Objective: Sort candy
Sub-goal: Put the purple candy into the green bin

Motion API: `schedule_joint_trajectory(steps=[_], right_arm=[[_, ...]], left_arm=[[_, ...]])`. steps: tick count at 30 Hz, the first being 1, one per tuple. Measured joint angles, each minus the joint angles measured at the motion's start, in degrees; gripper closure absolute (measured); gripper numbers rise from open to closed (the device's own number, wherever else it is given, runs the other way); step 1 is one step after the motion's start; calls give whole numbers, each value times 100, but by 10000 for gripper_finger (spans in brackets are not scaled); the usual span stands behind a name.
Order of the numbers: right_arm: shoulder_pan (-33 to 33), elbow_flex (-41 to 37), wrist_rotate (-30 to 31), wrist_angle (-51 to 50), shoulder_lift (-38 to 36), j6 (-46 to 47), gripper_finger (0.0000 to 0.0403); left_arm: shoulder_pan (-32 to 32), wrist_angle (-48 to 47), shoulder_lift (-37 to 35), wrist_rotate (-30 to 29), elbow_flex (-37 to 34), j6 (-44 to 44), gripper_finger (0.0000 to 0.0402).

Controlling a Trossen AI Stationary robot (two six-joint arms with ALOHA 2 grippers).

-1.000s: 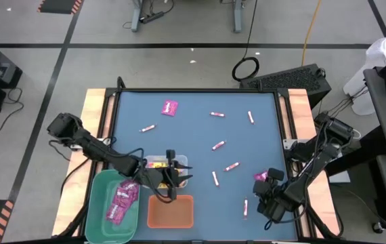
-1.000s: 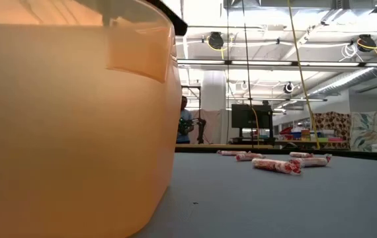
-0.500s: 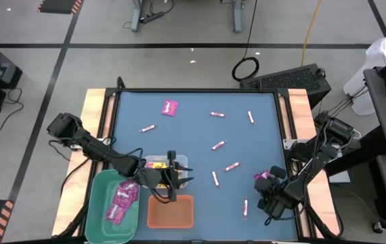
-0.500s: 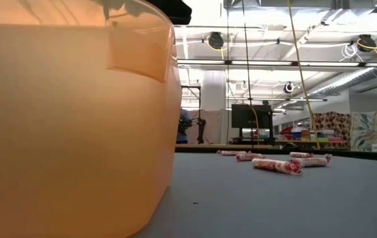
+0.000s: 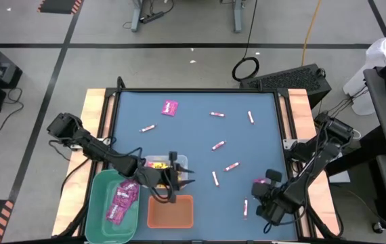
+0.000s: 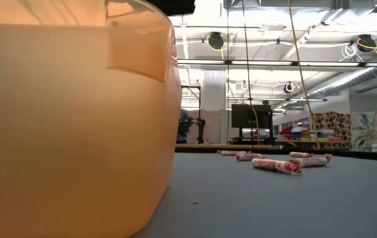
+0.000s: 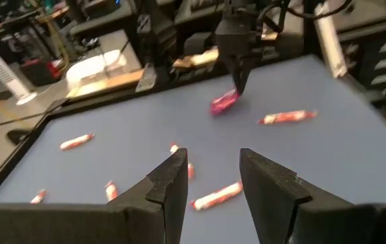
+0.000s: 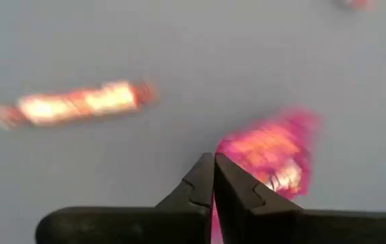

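Now right gripper (image 8: pixel 214 177) jaws pinched on magenta packet (image 8: pixel 274 150) (left's parted, empty).

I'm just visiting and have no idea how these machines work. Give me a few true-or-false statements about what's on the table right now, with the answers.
1. The right gripper is shut on a magenta packet. True.
2. The green bin holds yellow packets. False: it holds magenta packets; the yellow ones lie in the clear bin.
3. Another magenta packet lies alone near the far edge of the blue table. True.
4. The left gripper is carrying a pink-and-white stick. False: its fingers are apart with nothing between them, over the bins.
5. All the pink-and-white sticks are in the orange bin. False: several lie scattered on the table.
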Motion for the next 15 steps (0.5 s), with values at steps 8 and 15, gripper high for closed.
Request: schedule_joint_trajectory(steps=[8,15], right_arm=[[-227,1248,1963,-125,0,-1454,402],[-546,1999,2883,-49,0,-2661,403]], left_arm=[[-10,519,0,615,2,117,261],[-13,696,0,943,2,118,261]])
